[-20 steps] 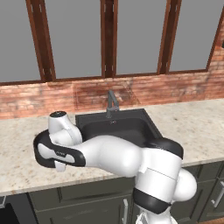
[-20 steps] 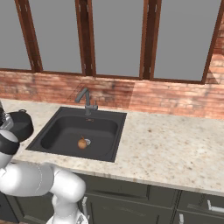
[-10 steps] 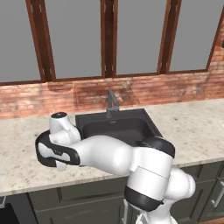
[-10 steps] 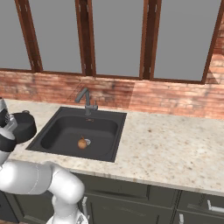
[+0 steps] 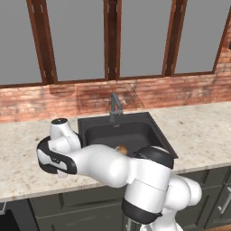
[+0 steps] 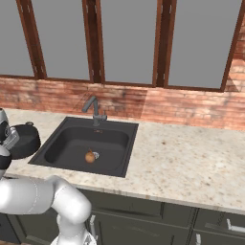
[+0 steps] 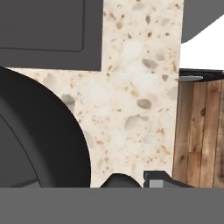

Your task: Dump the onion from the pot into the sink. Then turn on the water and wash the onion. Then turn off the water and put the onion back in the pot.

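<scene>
The onion (image 6: pixel 89 156) lies in the black sink (image 6: pixel 62 148), close to the silver drain; in the left base view the onion (image 5: pixel 120 148) peeks out just behind my arm. The black pot (image 6: pixel 25 140) stands upright on the counter left of the sink. My hand hangs over the pot's left side at the picture's edge. In the hand view the pot's dark curved wall (image 7: pixel 39 144) rises at the left, and my gripper (image 7: pixel 138 180) sits low over the speckled counter just beside it. Whether the jaws hold the pot's edge is hidden.
A grey faucet (image 6: pixel 94 109) stands at the back of the sink, with no water running. A brick wall and windows lie behind the counter. Open speckled counter (image 6: pixel 191 158) stretches right of the sink. The counter's end and a wood floor (image 7: pixel 199 131) show beside my gripper.
My arm has shifted a little to the left over the counter. The pot has moved a little to the right and towards the front; the onion stays where it was.
</scene>
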